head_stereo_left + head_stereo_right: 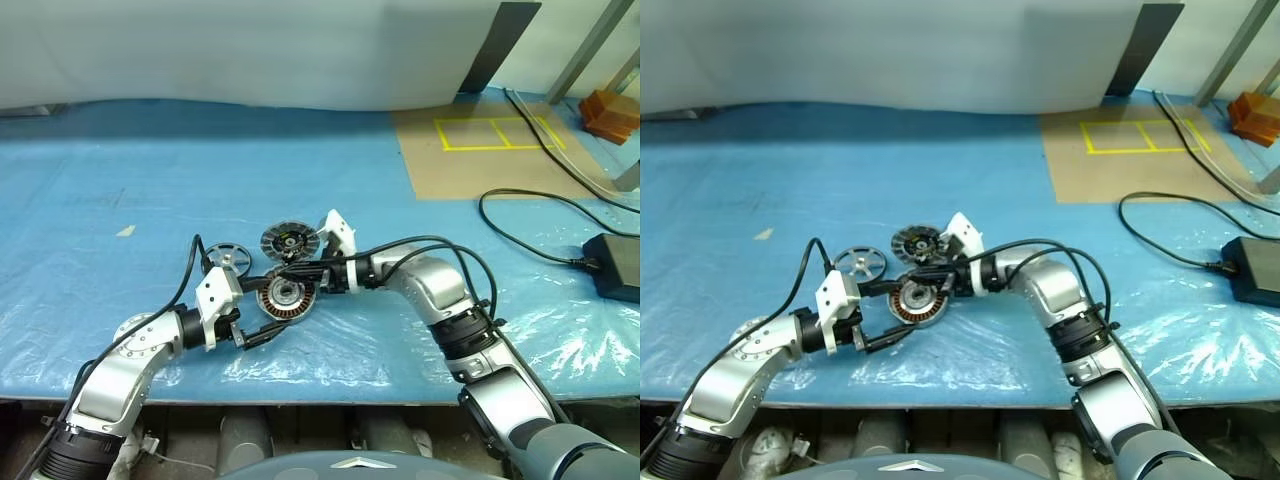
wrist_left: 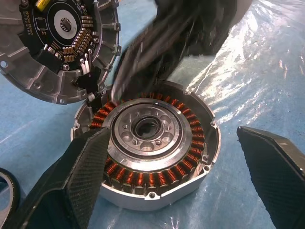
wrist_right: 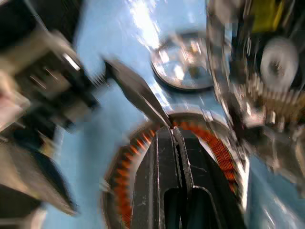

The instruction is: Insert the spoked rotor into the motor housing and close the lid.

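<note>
blue table sheet (image 1: 120, 200) | left gripper (image 1: 262, 312) released astride motor housing (image 1: 287, 297) | right gripper (image 1: 283, 270) clenched, empty | steady housing before you seat spoked rotor (image 1: 228, 257)

A little writing here, folks: the lid's (image 2: 57, 43) circuit board shows components and white printed text, and the motor housing (image 2: 147, 148) bears no label.
</note>
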You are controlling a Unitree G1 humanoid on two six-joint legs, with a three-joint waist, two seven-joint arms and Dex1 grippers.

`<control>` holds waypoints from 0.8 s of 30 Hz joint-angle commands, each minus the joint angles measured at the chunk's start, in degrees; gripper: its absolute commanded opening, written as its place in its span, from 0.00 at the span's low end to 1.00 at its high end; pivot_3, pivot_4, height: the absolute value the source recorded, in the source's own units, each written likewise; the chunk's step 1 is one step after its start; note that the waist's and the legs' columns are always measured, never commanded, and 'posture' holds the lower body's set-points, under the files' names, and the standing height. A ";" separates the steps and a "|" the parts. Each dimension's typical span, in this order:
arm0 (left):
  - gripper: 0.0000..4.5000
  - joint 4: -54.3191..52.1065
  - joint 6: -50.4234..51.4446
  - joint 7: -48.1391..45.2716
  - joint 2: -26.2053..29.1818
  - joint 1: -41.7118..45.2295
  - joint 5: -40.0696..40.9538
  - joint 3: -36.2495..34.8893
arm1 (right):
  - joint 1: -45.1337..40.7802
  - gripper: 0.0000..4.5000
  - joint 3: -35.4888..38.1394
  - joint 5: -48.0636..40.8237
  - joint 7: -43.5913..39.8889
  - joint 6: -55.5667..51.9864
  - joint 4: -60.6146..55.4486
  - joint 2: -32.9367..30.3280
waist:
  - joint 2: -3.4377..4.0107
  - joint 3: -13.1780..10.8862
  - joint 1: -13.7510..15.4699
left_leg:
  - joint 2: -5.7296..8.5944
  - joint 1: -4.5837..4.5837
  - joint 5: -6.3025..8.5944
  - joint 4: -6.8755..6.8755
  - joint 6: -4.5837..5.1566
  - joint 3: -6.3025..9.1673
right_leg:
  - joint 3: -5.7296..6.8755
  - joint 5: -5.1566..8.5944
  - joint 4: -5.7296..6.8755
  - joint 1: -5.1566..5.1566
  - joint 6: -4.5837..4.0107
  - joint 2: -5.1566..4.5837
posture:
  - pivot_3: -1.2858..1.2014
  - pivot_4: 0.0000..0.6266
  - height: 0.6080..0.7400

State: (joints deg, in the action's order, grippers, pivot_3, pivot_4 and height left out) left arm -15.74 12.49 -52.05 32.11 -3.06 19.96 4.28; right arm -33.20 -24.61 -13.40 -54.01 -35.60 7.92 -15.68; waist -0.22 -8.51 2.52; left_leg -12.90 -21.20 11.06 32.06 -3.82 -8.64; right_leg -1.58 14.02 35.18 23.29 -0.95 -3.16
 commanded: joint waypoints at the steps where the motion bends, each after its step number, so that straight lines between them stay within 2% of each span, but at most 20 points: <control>1: 1.00 -1.14 -0.56 0.05 0.09 -0.23 0.36 -0.43 | 2.18 0.01 -5.53 6.35 -0.36 1.54 3.90 -3.47 | 0.04 0.06 0.02 | 0.02 0.27 0.00 0.01 0.00 -0.01 | 0.00 0.01 0.02 -0.25 0.01 -0.02 | 0.52 0.24 1.00; 3: 1.00 -1.19 -0.60 -0.03 0.26 -0.59 0.47 -0.67 | 2.13 0.01 -3.82 4.58 -0.61 0.46 2.87 -3.23 | 0.05 0.06 0.18 | 0.01 0.67 0.02 0.01 0.02 -0.02 | -0.07 0.26 0.00 -0.63 -0.17 -0.05 | 0.52 0.24 1.00; 7: 1.00 -1.05 -0.66 -0.02 0.28 -0.75 0.31 -0.56 | 0.77 0.01 2.46 -1.55 -1.22 -0.76 -0.39 -0.16 | 0.03 0.04 0.23 | 0.09 0.78 0.02 0.07 0.05 -0.09 | -0.14 0.30 0.02 -0.73 -0.15 -0.19 | 0.52 0.24 1.00; 11: 1.00 -0.81 -0.59 0.01 0.03 -0.04 0.26 -0.27 | -0.83 0.01 8.47 -7.81 -1.20 -3.38 -3.05 3.76 | 0.03 0.04 0.03 | 0.04 0.29 -0.01 0.10 0.06 -0.07 | -0.13 0.26 0.22 -0.15 -0.21 -0.10 | 0.52 0.24 1.00; 13: 1.00 -0.75 -0.60 -0.04 -0.02 0.11 0.30 -0.22 | -0.82 0.01 9.66 -10.20 -1.80 -5.37 -4.90 4.52 | 0.03 0.04 0.00 | -0.01 0.09 -0.04 0.20 0.09 -0.04 | -0.11 0.11 0.40 0.02 0.02 0.00 | 0.52 0.24 1.00; 17: 1.00 -0.93 -0.56 -0.14 0.06 -0.10 0.36 -0.19 | 0.49 0.01 7.78 -10.82 -2.75 -7.00 -7.43 3.55 | 0.02 0.04 0.05 | 0.00 0.05 -0.03 0.06 0.06 -0.01 | -0.05 0.11 0.26 0.02 0.03 0.00 | 0.52 0.24 1.00; 22: 1.00 -1.02 -0.56 -0.18 0.19 -0.36 0.30 -0.21 | 2.86 0.01 -2.00 -1.87 -3.16 -2.22 -3.63 -0.70 | 0.03 0.04 0.07 | 0.00 0.08 -0.02 0.08 0.05 0.01 | -0.01 0.10 0.27 -0.01 0.03 -0.02 | 0.52 0.24 1.00; 24: 1.00 -1.09 -0.51 -0.12 0.15 -0.31 0.29 -0.21 | 3.05 0.01 -2.87 0.38 -1.65 -0.53 0.70 -0.59 | 0.04 0.04 -0.04 | 0.00 0.13 -0.02 0.11 0.05 0.00 | -0.03 0.11 0.27 -0.06 0.02 -0.03 | 0.52 0.24 1.00</control>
State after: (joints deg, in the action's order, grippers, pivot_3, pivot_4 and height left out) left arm -15.61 12.50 -52.14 32.19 -3.41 19.97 4.25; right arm -30.57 -25.56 -16.22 -56.63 -37.00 5.25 -15.85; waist -0.18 -8.48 2.48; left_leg -12.89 -21.00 11.04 32.18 -3.77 -8.67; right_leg -1.66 14.13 35.46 23.22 -0.93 -3.19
